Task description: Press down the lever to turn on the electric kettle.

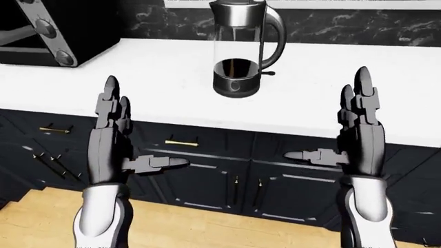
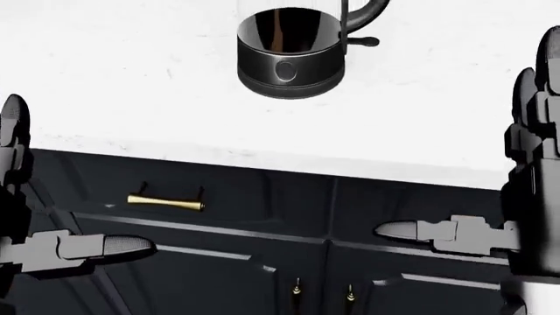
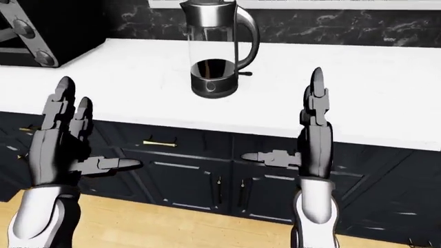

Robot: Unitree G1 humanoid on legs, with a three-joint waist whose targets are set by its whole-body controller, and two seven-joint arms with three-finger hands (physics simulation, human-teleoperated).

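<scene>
A glass electric kettle (image 1: 240, 49) with a steel lid and black base stands on the white counter (image 1: 158, 77), at the top middle of the left-eye view. Its small black lever (image 1: 267, 73) sticks out to the right at the foot of the handle; it also shows in the head view (image 2: 363, 42). My left hand (image 1: 113, 129) is open, fingers up and thumb out, low on the left, short of the counter. My right hand (image 1: 358, 126) is open the same way on the right. Both hands are empty and apart from the kettle.
A black toaster oven (image 1: 48, 31) stands on the counter at the top left. Dark cabinets with brass handles (image 1: 180, 142) run below the counter edge. A wooden floor (image 1: 207, 227) lies at the bottom. A dark marble backsplash (image 1: 358, 26) runs behind.
</scene>
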